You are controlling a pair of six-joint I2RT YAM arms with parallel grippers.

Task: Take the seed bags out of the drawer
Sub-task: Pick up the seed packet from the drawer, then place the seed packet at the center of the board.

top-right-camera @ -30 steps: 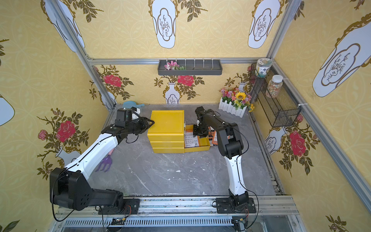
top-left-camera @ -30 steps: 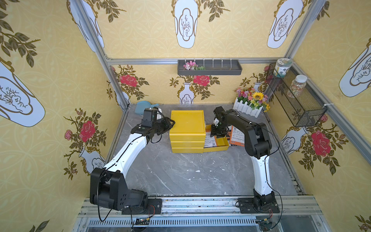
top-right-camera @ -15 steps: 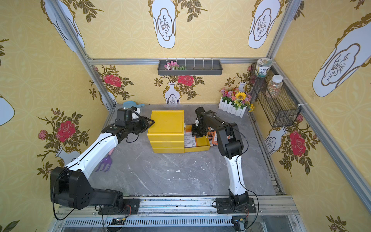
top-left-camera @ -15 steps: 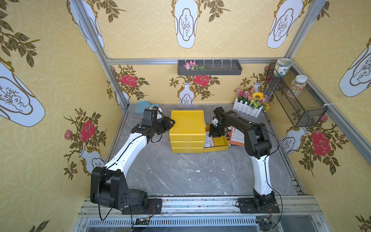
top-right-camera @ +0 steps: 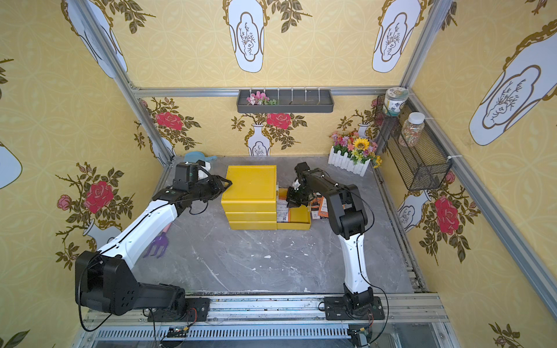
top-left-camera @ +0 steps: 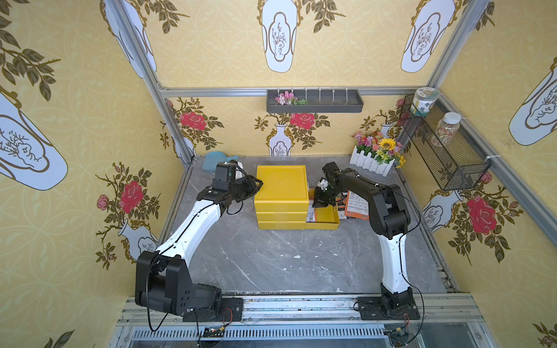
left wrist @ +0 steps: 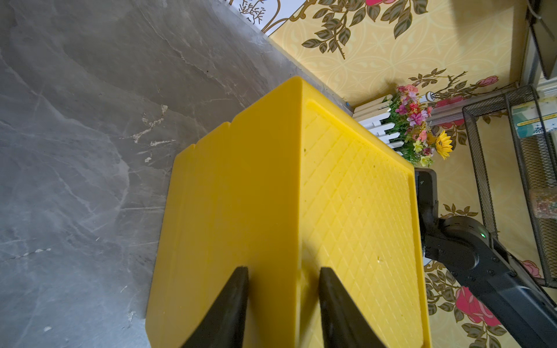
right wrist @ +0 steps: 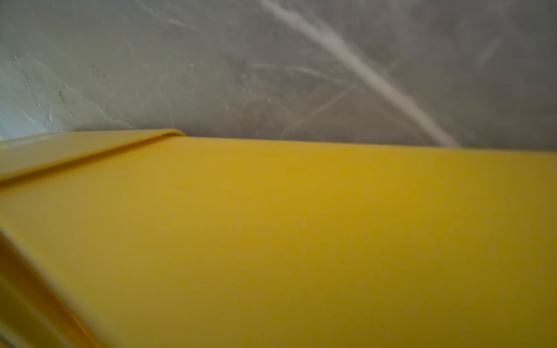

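Observation:
The yellow three-drawer cabinet [top-left-camera: 281, 182] [top-right-camera: 251, 183] stands mid-table, its lowest drawer [top-left-camera: 327, 221] [top-right-camera: 297, 226] pulled out to the right. One seed bag [top-left-camera: 311, 214] [top-right-camera: 282, 211] lies white-backed inside the drawer. Two more seed bags [top-left-camera: 357, 205] [top-right-camera: 322, 208] lie on the floor just right of the drawer. My right gripper [top-left-camera: 319, 203] [top-right-camera: 294, 200] reaches down into the drawer; its fingers are hidden, and the right wrist view shows a yellow wall [right wrist: 301, 241] and the grey table top. My left gripper [top-left-camera: 256, 182] [left wrist: 283, 271] grips the cabinet's top left edge [left wrist: 297, 180].
An artificial flower bunch with a white fence [top-left-camera: 375, 156] stands at the back right. A blue scoop [top-left-camera: 215, 161] lies at the back left, and a purple rake [top-right-camera: 158, 244] lies under the left arm. A wire basket [top-left-camera: 443, 147] with jars and a grey shelf [top-left-camera: 315, 101] hang on the walls.
My right gripper has closed inside the drawer and shifted slightly toward the cabinet. The left arm and the cabinet have not moved.

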